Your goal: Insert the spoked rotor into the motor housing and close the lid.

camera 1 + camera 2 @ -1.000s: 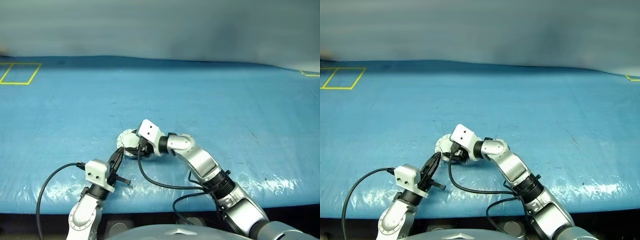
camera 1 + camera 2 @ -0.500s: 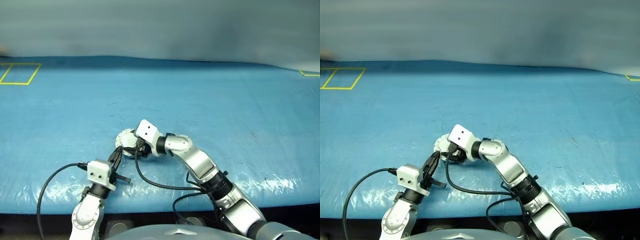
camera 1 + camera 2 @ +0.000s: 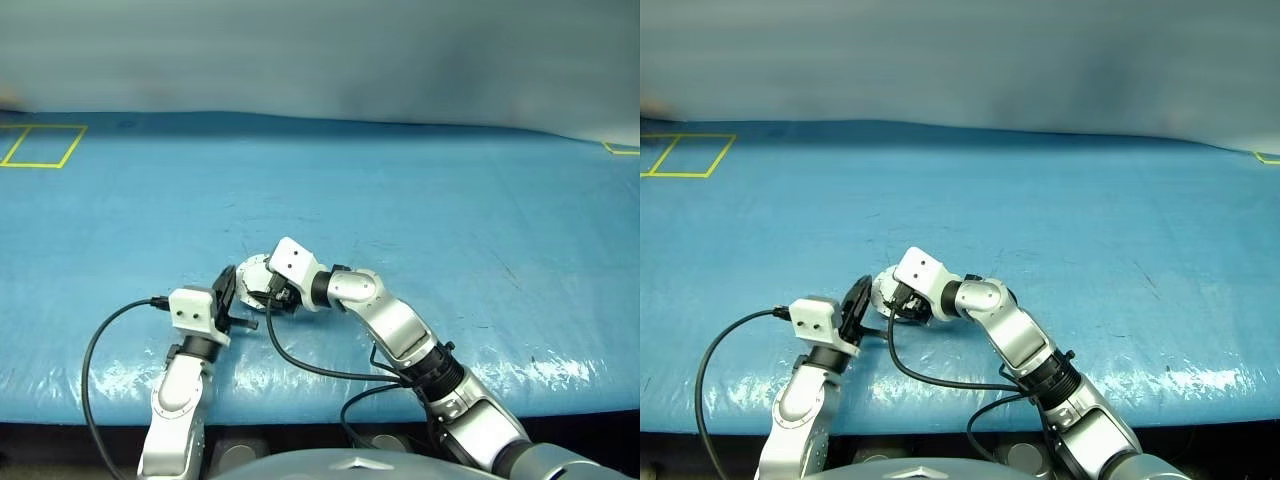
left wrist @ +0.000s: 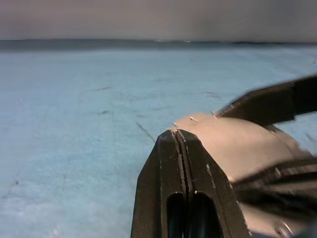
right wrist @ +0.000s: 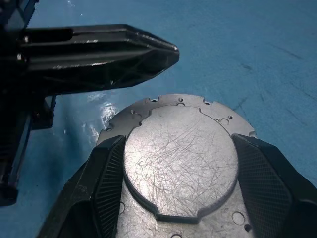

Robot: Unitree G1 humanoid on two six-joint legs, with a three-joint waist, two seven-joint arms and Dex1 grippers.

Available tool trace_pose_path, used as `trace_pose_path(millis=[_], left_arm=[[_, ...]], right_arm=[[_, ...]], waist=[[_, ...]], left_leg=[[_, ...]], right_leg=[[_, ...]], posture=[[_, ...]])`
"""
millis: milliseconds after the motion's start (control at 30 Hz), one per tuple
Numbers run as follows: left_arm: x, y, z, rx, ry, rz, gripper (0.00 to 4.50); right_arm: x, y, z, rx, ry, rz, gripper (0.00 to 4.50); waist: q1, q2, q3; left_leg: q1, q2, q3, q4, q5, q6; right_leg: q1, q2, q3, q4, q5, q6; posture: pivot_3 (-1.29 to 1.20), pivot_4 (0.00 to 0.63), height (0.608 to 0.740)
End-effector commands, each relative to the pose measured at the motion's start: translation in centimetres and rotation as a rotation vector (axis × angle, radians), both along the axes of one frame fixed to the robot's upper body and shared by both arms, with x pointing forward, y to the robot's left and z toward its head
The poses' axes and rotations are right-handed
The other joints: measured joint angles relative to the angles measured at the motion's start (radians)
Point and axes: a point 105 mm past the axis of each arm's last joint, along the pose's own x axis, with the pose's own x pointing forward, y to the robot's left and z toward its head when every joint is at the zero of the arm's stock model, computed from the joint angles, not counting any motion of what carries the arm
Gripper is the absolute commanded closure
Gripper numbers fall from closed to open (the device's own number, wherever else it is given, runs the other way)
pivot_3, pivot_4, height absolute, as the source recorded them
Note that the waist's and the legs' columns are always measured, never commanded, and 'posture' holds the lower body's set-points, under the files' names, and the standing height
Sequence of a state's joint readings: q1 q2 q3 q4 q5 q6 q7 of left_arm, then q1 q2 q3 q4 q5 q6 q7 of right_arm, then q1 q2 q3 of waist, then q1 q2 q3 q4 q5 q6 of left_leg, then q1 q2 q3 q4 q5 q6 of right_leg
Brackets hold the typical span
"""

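Looking down over my arms, I see a wide blue sheet (image 3: 430, 200) covering the work surface, scuffed with fine dark marks and glossy with glare along its near edge, while a plain grey wall (image 3: 320, 50) rises behind it. Yellow tape outlines (image 3: 40, 146) sit at the far left corner of the sheet, with another scrap of yellow tape (image 3: 620, 147) at the far right. My right gripper (image 5: 181, 171) has its two fingers spread wide across the lid (image 5: 179, 158), whose plain scratched outer face with the raised round boss faces the wrist camera; the ribbed pads grip the boss from both sides. My left gripper (image 4: 177, 141) has its fingers pressed together with nothing between them, its tips just beside the lid's edge. Black cables (image 3: 105, 345) trail from both wrists toward me.
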State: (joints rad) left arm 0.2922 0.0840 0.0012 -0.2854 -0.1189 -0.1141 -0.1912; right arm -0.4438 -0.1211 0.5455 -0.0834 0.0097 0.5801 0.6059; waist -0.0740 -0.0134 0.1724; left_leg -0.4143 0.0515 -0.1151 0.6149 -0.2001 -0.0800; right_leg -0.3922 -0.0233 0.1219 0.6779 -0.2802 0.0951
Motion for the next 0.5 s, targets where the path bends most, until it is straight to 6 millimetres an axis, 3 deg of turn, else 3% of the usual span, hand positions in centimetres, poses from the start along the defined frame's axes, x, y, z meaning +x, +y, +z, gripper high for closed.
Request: trace_pose_path(millis=[33,133,367,500], left_arm=[[-5.1,3.5,1.1,-0.03,-0.022,0.05,4.5],[-6.9,5.0,1.2,-0.067,0.01,0.032,4.5],[-7.2,6.2,0.0,-0.073,0.088,-0.087,4.5],[-6.2,4.7,-0.1,-0.011,0.092,-0.195,4.5]], right_arm=[[-0.2,0.1,0.5,0.009,-0.016,0.004,1.48],[-0.2,0.0,0.4,0.006,-0.014,0.0,1.48],[-0.1,-0.1,0.2,-0.001,-0.011,-0.005,1.48],[-0.1,0.0,0.2,0.0,-0.014,-0.004,1.48]], waist=[[-0.021,-0.002,-0.001],[-0.009,-0.001,-0.001],[0.0,-0.003,-0.001],[-0.002,-0.003,-0.001]], left_leg=[[0.0,0.001,0.001,-0.002,-0.001,-0.001],[0.001,0.002,0.0,-0.005,-0.003,-0.001],[0.001,0.0,0.001,0.002,-0.003,-0.001],[0.001,0.001,0.001,0.001,-0.003,-0.001]], right_leg=[[-0.001,0.0,0.0,-0.001,-0.001,-0.001],[-0.002,0.0,-0.002,0.0,-0.003,-0.011],[-0.003,-0.001,-0.001,-0.001,-0.009,-0.009],[-0.002,-0.001,-0.001,0.0,-0.007,-0.009]], posture=[[0.0,0.15,0.74],[0.0,0.15,0.74],[0.0,0.15,0.74],[0.0,0.15,0.74]])
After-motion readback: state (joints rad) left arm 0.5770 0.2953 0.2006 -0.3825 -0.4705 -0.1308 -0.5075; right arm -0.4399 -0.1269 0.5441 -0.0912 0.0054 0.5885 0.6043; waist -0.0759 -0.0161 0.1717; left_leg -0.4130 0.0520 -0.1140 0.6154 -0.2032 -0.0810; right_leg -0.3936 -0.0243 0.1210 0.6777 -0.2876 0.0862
